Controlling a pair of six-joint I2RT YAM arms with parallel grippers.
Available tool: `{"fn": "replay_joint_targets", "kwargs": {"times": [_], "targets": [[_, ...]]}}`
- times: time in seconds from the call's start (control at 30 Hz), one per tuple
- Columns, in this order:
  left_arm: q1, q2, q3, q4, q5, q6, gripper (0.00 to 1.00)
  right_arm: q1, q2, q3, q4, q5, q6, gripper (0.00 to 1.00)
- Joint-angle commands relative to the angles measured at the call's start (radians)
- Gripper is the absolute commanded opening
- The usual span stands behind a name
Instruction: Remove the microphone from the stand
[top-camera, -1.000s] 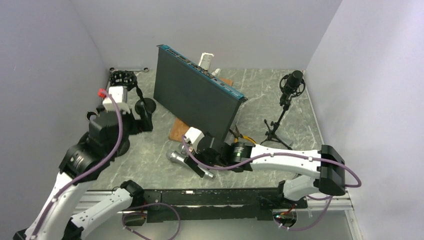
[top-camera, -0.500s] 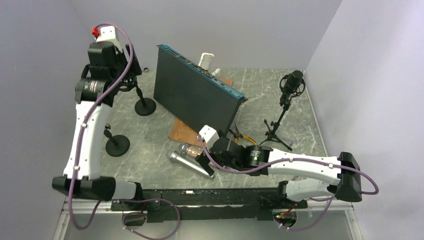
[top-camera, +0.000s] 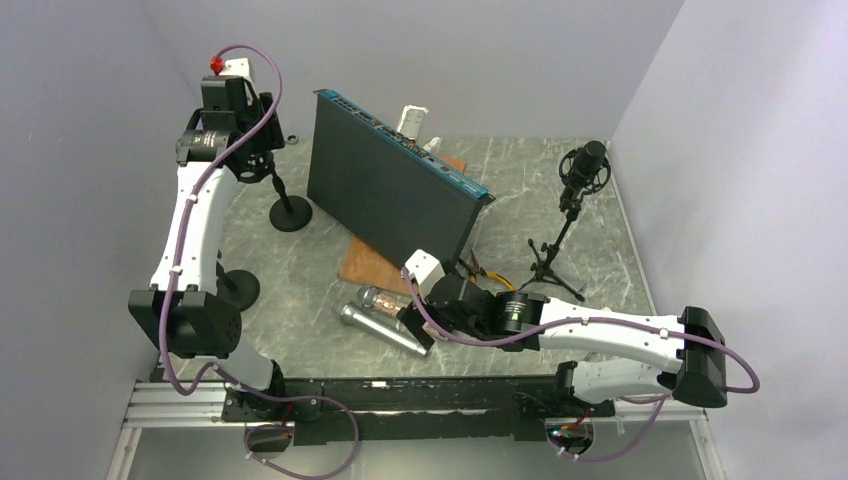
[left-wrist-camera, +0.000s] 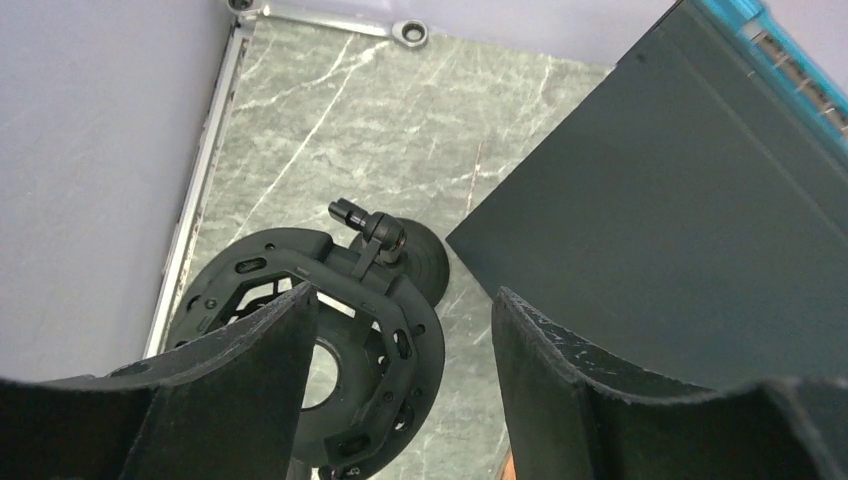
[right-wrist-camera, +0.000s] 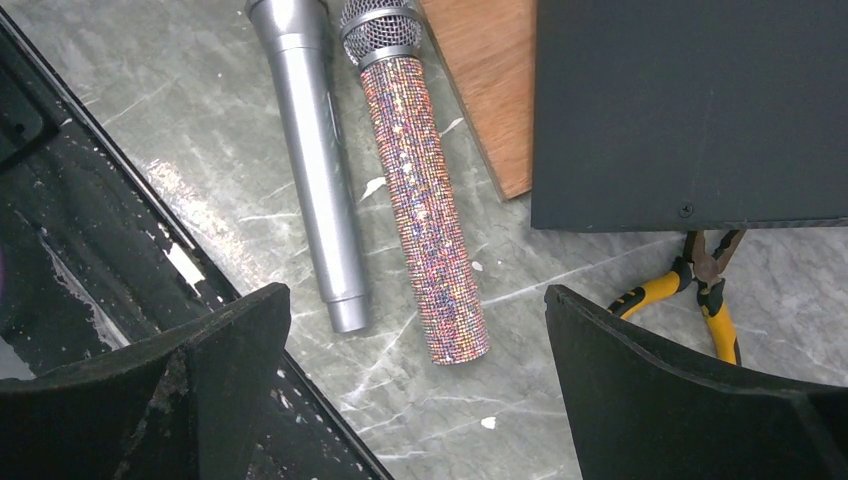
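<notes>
Grey-green marbled tabletop (top-camera: 620, 250) under pale walls, and we're looking at the black microphone (top-camera: 586, 165) up in its mount on the tripod stand (top-camera: 553, 262), far right corner, well apart from both arms. Over on the far left, the left pincer (left-wrist-camera: 402, 300) hangs above a black ring mount (left-wrist-camera: 405, 345) on a round base (left-wrist-camera: 425, 255), fingers apart; we can't quite tell whether one finger brushes the ring. The right pincer (right-wrist-camera: 415, 300) hovers low at the near edge, spread wide and gripping nothing. Beneath it a silver microphone (right-wrist-camera: 315, 160) and a glitter-covered microphone (right-wrist-camera: 420, 190) lie side by side on the stone. Just beside them sit a wooden board (right-wrist-camera: 490, 80), a dark flat box (right-wrist-camera: 690, 110) and yellow-handled pliers (right-wrist-camera: 700, 280).
</notes>
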Motion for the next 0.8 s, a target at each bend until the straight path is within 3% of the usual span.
{"fn": "replay_joint_targets", "kwargs": {"times": [0.0, 0.27, 0.63, 0.77], "targets": [[-0.001, -0.027, -0.062, 0.112, -0.001, 0.018, 0.68, -0.006, -0.014, 0.008, 0.048, -0.002, -0.017, 1.0], [-0.001, 0.067, -0.028, 0.102, 0.006, 0.025, 0.64, -0.013, -0.004, 0.004, 0.05, -0.013, -0.011, 1.0], [-0.003, 0.044, -0.202, 0.146, -0.002, -0.003, 0.34, -0.023, 0.005, -0.002, 0.062, -0.023, -0.019, 1.0], [-0.003, 0.037, -0.272, 0.163, -0.015, -0.012, 0.3, -0.024, 0.011, -0.001, 0.066, -0.031, -0.021, 1.0]]}}
